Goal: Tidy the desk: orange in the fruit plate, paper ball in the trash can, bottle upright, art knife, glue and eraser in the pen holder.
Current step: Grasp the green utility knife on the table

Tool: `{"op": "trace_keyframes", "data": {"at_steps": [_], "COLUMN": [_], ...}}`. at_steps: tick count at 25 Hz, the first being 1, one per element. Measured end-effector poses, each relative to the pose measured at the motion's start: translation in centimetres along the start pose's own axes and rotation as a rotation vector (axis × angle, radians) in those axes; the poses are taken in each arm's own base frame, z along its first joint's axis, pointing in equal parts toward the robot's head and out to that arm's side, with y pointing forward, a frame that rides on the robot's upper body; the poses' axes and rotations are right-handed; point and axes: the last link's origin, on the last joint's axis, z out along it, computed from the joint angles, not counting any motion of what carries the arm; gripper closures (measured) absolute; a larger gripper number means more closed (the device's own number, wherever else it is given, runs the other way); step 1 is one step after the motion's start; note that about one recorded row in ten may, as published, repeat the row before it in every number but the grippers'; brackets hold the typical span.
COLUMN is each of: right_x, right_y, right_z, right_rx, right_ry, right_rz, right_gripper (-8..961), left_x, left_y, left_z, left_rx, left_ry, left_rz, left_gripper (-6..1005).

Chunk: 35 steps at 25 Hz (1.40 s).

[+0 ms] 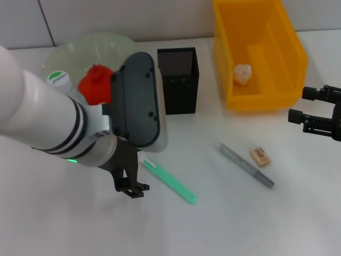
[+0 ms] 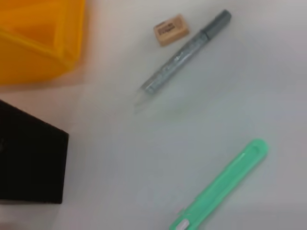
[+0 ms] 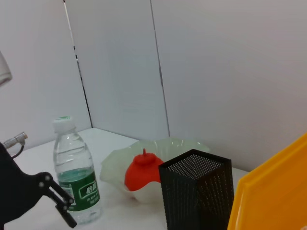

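The orange [image 1: 96, 85] lies in the pale-green fruit plate [image 1: 80, 48], and the bottle [image 3: 76, 177] stands upright beside the plate. A white paper ball [image 1: 242, 73] rests inside the yellow trash can [image 1: 258, 53]. On the table lie the green art knife [image 1: 170, 181], the grey glue stick [image 1: 246, 165] and the tan eraser [image 1: 260, 156], all outside the black mesh pen holder [image 1: 178, 80]. My left gripper [image 1: 130, 185] hovers over the table to the left of the art knife. At the right edge, my right gripper [image 1: 310, 105] is open and holds nothing.
The pen holder stands between the fruit plate and the trash can at the back. White table surface stretches in front of the knife, glue and eraser. A grey panelled wall [image 3: 201, 67] closes the back.
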Motion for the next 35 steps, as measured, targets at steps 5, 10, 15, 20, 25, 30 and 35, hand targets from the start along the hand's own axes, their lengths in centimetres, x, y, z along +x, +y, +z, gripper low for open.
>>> {"op": "trace_keyframes", "data": {"at_steps": [5, 10, 15, 20, 25, 30, 35], "right_x": [0.3, 0.4, 0.6, 0.6, 0.6, 0.5, 0.5], "right_y": [0.2, 0.3, 0.4, 0.4, 0.5, 0.6, 0.7], "right_z": [0.1, 0.0, -0.1, -0.1, -0.2, -0.2, -0.2], "right_rx": [-0.006, -0.013, -0.012, -0.014, -0.023, -0.024, -0.030], "right_ry": [-0.002, -0.007, -0.006, -0.006, -0.010, -0.012, -0.014], "right_rz": [0.014, 0.025, 0.029, 0.030, 0.036, 0.038, 0.041], "right_gripper": [214, 214, 214, 214, 214, 214, 214], "left_x": [0.4, 0.5, 1.1, 1.2, 1.5, 1.8, 2.2], "left_y": [-0.4, -0.6, -0.8, -1.1, -1.4, -1.5, -1.4], "left_z": [-0.2, -0.3, -0.6, -0.4, -0.4, -0.4, 0.4], "left_rx": [0.017, 0.022, 0.033, 0.061, 0.076, 0.073, 0.006], "left_ry": [-0.016, -0.017, -0.014, -0.059, -0.086, -0.092, -0.112], "left_rz": [0.056, 0.098, 0.200, 0.259, 0.319, 0.388, 0.449], "left_gripper": [192, 193, 194, 195, 196, 197, 198]}}
